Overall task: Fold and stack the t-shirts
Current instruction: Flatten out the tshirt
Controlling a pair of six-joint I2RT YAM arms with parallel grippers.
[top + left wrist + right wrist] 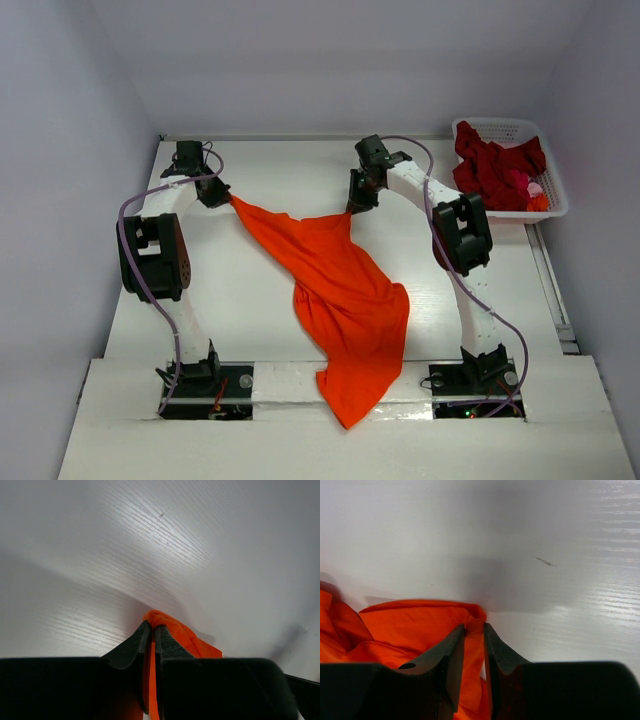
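My left gripper is clamped on a corner of the orange t-shirt, far left. My right gripper is part open around a hemmed edge, far centre. The cloth lies between them and trails over the near edge of the table. It looks light and floppy, likely to sag and slip, so I'd hold it by hems and corners. Far right, the white basket holds the dark red t-shirts, bunched up.

No text, label or number can be read.
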